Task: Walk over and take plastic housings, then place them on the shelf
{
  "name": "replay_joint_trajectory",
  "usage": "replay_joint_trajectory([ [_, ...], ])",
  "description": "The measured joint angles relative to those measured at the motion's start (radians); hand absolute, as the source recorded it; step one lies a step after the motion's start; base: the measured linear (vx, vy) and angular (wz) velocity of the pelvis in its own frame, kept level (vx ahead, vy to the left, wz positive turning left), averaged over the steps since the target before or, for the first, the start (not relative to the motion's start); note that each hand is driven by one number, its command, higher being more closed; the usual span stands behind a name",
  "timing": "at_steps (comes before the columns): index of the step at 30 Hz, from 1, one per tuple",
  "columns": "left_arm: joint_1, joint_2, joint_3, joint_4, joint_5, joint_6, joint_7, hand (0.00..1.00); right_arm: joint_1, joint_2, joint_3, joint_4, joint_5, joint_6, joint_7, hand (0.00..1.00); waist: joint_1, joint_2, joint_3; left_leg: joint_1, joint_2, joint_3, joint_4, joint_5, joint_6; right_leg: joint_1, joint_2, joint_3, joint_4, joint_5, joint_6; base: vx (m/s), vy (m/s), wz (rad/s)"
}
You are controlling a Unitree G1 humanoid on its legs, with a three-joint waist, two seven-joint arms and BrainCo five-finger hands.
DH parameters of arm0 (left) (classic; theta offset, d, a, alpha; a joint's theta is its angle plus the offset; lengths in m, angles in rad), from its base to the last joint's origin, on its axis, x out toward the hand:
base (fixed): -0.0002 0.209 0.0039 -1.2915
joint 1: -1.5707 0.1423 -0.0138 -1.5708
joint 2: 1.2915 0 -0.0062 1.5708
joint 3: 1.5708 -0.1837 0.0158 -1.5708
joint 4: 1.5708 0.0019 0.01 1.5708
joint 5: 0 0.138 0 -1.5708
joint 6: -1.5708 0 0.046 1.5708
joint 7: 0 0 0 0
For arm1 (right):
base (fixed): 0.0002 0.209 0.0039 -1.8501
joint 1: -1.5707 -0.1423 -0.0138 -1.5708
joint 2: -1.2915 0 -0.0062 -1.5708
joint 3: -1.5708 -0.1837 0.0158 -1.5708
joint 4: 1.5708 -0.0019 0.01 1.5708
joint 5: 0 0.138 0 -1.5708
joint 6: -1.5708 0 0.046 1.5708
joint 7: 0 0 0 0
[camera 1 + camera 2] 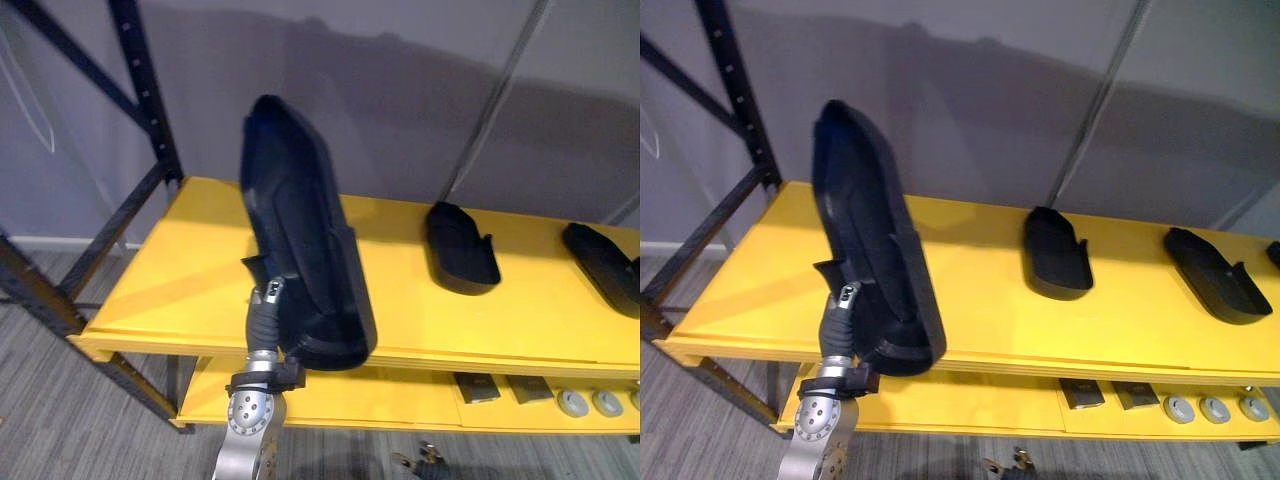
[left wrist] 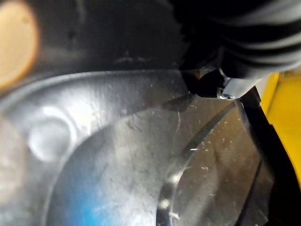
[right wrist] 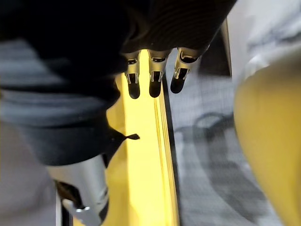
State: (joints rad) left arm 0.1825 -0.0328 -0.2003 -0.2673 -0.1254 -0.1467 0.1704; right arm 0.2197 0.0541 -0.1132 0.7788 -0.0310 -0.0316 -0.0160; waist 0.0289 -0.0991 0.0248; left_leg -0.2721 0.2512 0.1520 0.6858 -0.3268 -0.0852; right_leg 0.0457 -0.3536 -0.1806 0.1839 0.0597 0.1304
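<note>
Yellow shelf [image 1: 180, 290] against grey wall [image 1: 400, 100]: left robot hand [image 1: 268, 300] props housing [image 1: 300, 230] upright, fingers hidden.

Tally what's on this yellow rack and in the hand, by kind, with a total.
Black plastic housings: 3 (held housing in the left hand, two others on the top shelf)
Dark square parts, lower shelf: 2
Round silver discs, lower shelf: 3
Total: 8
Dark sliver at the right edge: uncounted.

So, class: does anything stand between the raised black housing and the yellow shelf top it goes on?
Nothing visible. The housing at the left hand hangs over bare shelf; a second housing and a third housing lie to its right.
</note>
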Motion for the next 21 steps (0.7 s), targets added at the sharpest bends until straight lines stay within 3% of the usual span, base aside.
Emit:
replay_joint_trajectory([
  [2,0.011,0.011,-0.001,-0.004,0.001,0.0,-0.002,1.0,-0.023,0.001,0.0,0.001,-0.012,0.001,0.0,0.0,0.013,-0.004,-0.002,0.008,-0.017,0.056,0.007,-0.034,0.047,-0.03,-0.025,-0.027,0.008,0.058,-0.074,-0.15,0.473,-0.45],
  [3,0.023,0.011,-0.001,-0.004,0.003,0.0,-0.002,1.0,-0.037,0.001,0.001,0.003,-0.014,0.002,0.002,0.0,0.013,0.0,0.001,0.011,-0.022,0.072,0.003,-0.041,0.068,-0.059,-0.016,-0.015,0.091,-0.007,-0.039,-0.21,0.426,-0.33],
  [4,0.034,0.009,-0.007,0.004,0.01,0.004,-0.01,1.0,-0.04,0.001,0.002,0.004,-0.014,0.002,0.005,0.0,0.008,-0.003,0.004,0.027,-0.048,0.07,-0.026,-0.04,0.081,-0.086,0.033,0.036,0.252,-0.134,0.01,-0.18,0.289,-0.02],
  [6,0.032,0.005,-0.04,0.023,0.011,0.005,-0.025,1.0,-0.021,0.001,-0.005,0.022,-0.013,0.002,0.007,0.0,0.007,-0.021,0.005,0.059,-0.127,0.068,-0.118,0.007,0.091,-0.096,0.153,0.131,0.384,-0.318,0.037,-0.12,0.199,0.33],
  [7,0.032,0.002,-0.048,0.024,0.012,0.005,-0.028,1.0,-0.017,0.0,-0.004,0.028,-0.012,0.002,0.007,0.0,0.008,-0.023,0.005,0.067,-0.15,0.066,-0.146,0.023,0.097,-0.095,0.184,0.151,0.385,-0.352,0.033,-0.05,0.119,0.42],
  [8,0.029,-0.008,-0.062,0.029,0.013,0.005,-0.036,1.0,-0.01,0.0,-0.002,0.031,-0.009,0.002,0.008,0.0,0.005,-0.025,0.006,0.077,-0.19,0.062,-0.194,0.055,0.104,-0.088,0.242,0.199,0.353,-0.403,0.005,-0.02,0.074,0.43],
  [9,0.025,-0.014,-0.069,0.04,0.023,0.004,-0.046,1.0,-0.006,-0.001,-0.002,0.033,0.002,0.002,0.008,0.0,0.002,-0.028,0.009,0.084,-0.224,0.049,-0.223,0.078,0.112,-0.064,0.273,0.224,0.288,-0.431,-0.054,-0.02,0.056,0.51],
  [11,0.025,-0.014,-0.076,0.065,0.047,0.011,-0.058,1.0,-0.008,-0.001,-0.007,0.035,0.023,0.001,0.006,0.0,-0.019,-0.018,0.015,0.083,-0.245,0.01,-0.232,0.094,0.121,-0.023,0.282,0.21,0.234,-0.423,-0.093,-0.01,0.023,0.67],
  [16,0.024,-0.013,-0.074,0.086,0.054,0.015,-0.072,1.0,-0.005,0.001,-0.005,0.04,0.026,0.001,0.008,0.0,-0.011,-0.029,0.006,0.073,-0.245,-0.038,-0.233,0.119,0.127,0.025,0.298,0.161,0.154,-0.384,-0.109,0.02,-0.026,0.32],
  [21,0.023,-0.011,-0.071,0.087,0.072,0.017,-0.091,1.0,-0.012,0.001,-0.004,0.055,0.027,0.001,0.008,0.0,-0.013,-0.027,-0.003,0.072,-0.208,-0.028,-0.233,0.116,0.123,0.042,0.336,0.216,0.111,-0.327,-0.118,0.04,-0.02,-0.13],
])
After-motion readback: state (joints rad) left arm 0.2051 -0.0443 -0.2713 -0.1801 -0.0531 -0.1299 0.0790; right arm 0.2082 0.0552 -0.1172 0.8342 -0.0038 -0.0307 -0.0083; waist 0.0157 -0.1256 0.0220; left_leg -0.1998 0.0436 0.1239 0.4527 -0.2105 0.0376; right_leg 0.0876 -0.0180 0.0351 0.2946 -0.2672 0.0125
